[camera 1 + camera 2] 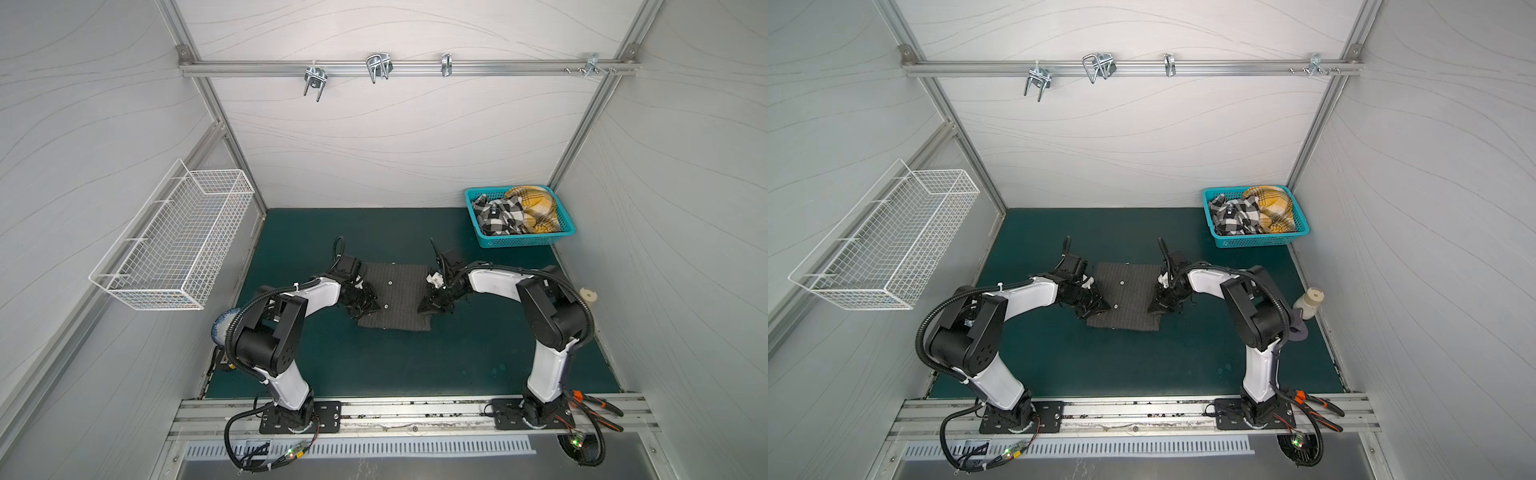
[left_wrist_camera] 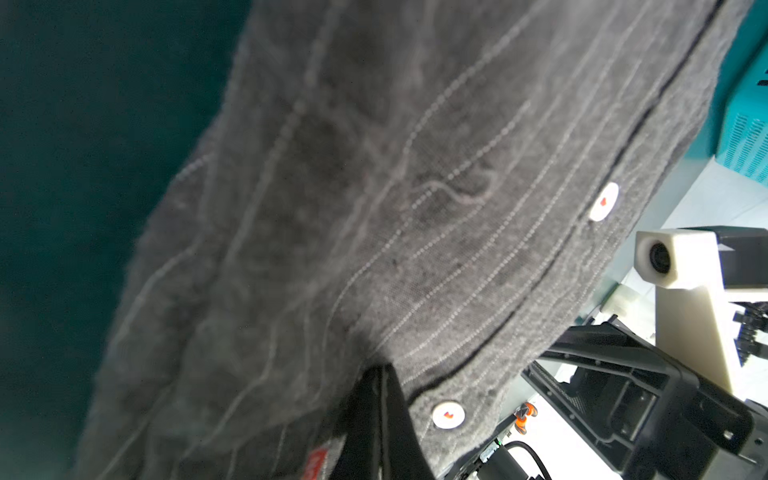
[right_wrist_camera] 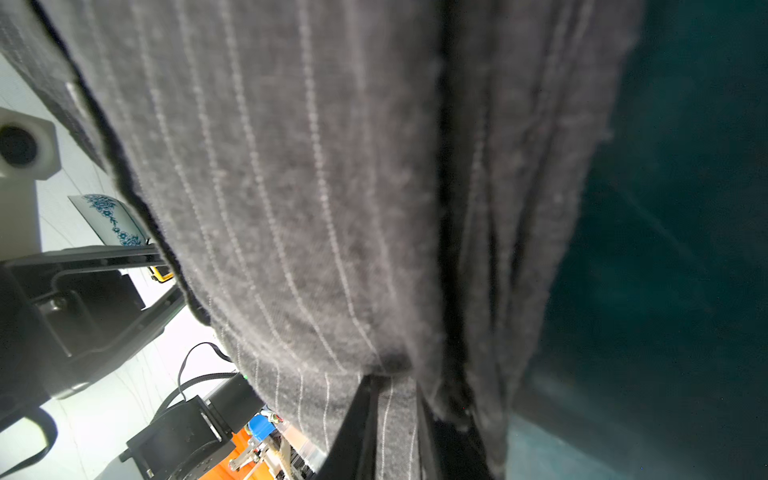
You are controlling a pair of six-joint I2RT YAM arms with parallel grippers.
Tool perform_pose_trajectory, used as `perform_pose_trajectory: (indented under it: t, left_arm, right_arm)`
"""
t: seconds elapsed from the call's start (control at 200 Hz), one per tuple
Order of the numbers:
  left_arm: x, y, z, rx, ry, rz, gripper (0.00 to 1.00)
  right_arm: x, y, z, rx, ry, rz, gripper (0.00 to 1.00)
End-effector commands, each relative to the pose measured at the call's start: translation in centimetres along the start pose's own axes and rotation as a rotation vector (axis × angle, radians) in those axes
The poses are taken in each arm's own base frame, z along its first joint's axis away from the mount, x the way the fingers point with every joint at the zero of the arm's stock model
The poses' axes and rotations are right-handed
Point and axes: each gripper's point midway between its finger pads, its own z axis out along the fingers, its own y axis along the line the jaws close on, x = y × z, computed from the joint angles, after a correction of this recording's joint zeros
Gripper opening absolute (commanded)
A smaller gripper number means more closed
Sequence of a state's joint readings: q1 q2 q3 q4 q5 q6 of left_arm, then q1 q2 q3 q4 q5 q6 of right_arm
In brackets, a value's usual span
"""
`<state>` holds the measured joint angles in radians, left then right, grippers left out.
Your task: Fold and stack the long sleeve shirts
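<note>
Green mat (image 1: pixel 374 365): one grey shirt (image 1: pixel 399 299), folded to a rectangle, laid flat at centre. Left gripper (image 1: pixel 374 306) is set at its left edge, right gripper (image 1: pixel 423 308) at its right edge. Teal basket (image 1: pixel 524 241), far right corner: checked shirt (image 1: pixel 496 216) and yellow shirt (image 1: pixel 536 208), bundled side by side. Wire basket (image 1: pixel 174 253) is mounted on the left wall. Hooks (image 1: pixel 378 66) are hung on the back rail (image 1: pixel 249 68).

The work surface is a dark green mat (image 1: pixel 395 361), closed along its near edge by an aluminium rail (image 1: pixel 415 409).

Items lying directly on the mat:
- The pinstriped shirt (image 1: pixel 397 299) lies at the centre, folded to a rectangle, with its pale buttons facing up.
- The teal basket (image 1: pixel 525 242) sits in the far right corner, well apart from the shirt.
- A small white bottle-shaped item (image 1: pixel 1310 300) sits at the right edge, close to the wall. It is too small to identify further.
</note>
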<state>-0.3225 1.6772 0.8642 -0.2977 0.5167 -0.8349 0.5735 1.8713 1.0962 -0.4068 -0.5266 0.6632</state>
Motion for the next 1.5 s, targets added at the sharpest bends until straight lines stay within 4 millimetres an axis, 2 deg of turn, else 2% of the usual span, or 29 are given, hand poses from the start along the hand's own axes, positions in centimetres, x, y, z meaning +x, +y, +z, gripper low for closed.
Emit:
perform_pose_trajectory:
  t: [0.0,0.08,0.135,0.18,0.275,0.365,0.485,0.605,0.73,0.93,1.005,1.095,1.181,1.276,1.346,1.411,1.496]
  left_arm:
    - [0.1,-2.5,-2.4,0.052,-0.026,0.028,0.08]
    - [-2.0,-4.8,-5.6,0.045,-0.115,0.083,0.11]
    - [-3.9,-5.9,-7.0,0.046,-0.162,0.1,0.12]
    - [-5.3,-6.4,-7.3,0.042,-0.177,0.103,0.1]
    - [-7.3,-5.5,-5.4,-0.003,-0.134,0.078,0.03]
    - [-7.9,-4.5,-3.3,-0.021,-0.101,0.054,0.02]
    - [-8.5,-2.4,-1.2,-0.058,-0.086,0.011,0.0]
    - [-8.6,-1.1,0.9,-0.078,-0.042,-0.016,0.0]
    - [-7.6,-1.0,2.1,-0.093,-0.014,0.007,0.0]
    - [-4.2,-1.8,3.1,-0.098,0.029,0.066,0.0]
    - [-3.8,-2.9,2.0,-0.076,0.001,0.087,0.0]
    - [-4.1,-5.3,-0.6,-0.052,-0.051,0.135,0.0]
    - [-4.1,-8.3,-4.1,-0.021,-0.114,0.212,0.0]
    - [-3.4,-10.7,-8.7,0.004,-0.212,0.305,0.02]
    - [-2.7,-11.4,-12.0,0.025,-0.29,0.36,0.06]
    - [-2.2,-11.3,-14.7,0.038,-0.374,0.396,0.07]
    - [-1.9,-10.4,-17.4,0.07,-0.484,0.408,0.0]
  right_arm:
    - [0.8,-0.2,-2.4,0.063,-0.036,-0.002,0.22]
    - [0.5,1.1,-4.0,0.058,-0.068,-0.028,0.25]
    - [0.2,2.1,-4.8,0.048,-0.079,-0.047,0.26]
    - [-0.3,2.7,-5.0,0.041,-0.084,-0.057,0.26]
    - [-1.5,3.2,-4.5,0.041,-0.076,-0.058,0.25]
    - [-2.9,3.0,-3.5,0.043,-0.068,-0.047,0.23]
    - [-4.4,1.7,-1.9,0.072,-0.054,-0.027,0.2]
    - [-5.3,-0.2,-0.5,0.089,-0.035,0.017,0.18]
    - [-4.9,-1.1,0.2,0.099,-0.013,0.027,0.18]
    - [-3.3,-2.1,-1.0,0.145,-0.007,0.028,0.18]
    - [-2.7,-1.9,-2.0,0.149,-0.016,0.015,0.18]
    - [-2.1,-1.2,-3.5,0.16,-0.033,-0.005,0.19]
    - [-1.9,-0.3,-5.4,0.167,-0.065,-0.033,0.23]
    - [-1.4,1.0,-7.6,0.162,-0.103,-0.063,0.27]
    - [-0.7,2.0,-9.0,0.148,-0.127,-0.088,0.32]
    - [0.2,2.5,-9.9,0.146,-0.145,-0.103,0.36]
    - [1.4,2.8,-10.7,0.146,-0.16,-0.122,0.39]
